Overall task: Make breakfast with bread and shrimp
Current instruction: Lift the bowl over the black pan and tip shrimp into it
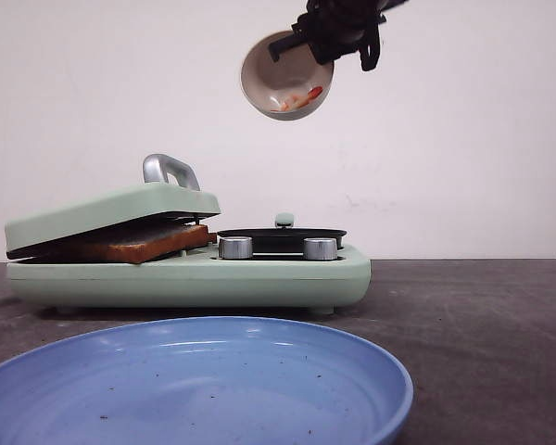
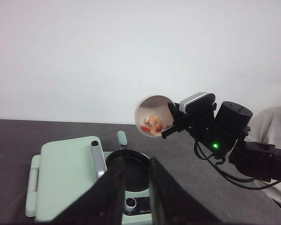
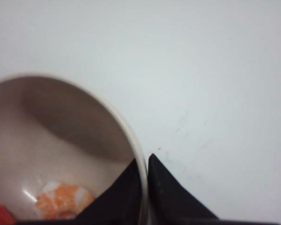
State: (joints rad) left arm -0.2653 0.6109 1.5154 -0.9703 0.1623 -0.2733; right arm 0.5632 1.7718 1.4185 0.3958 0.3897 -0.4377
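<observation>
The right gripper [image 1: 338, 37] is clamped on the rim of a small bowl [image 1: 283, 79], holding it tilted high above the round black pan [image 1: 280, 235] of the green breakfast maker [image 1: 195, 273]. The shrimp [image 1: 306, 95] lies loose at the bowl's lower edge; it appears light, smooth and likely to slide out with further tilt. The bread [image 1: 139, 243] sits under the hinged lid [image 1: 111, 211], soft and easily crushed; take it by the crust edges. The left gripper [image 2: 136, 192] hangs empty, fingers nearly together.

A dark table [image 1: 482, 324] bears a green cooker [image 1: 190, 278] and blue plate [image 1: 199, 389].
</observation>
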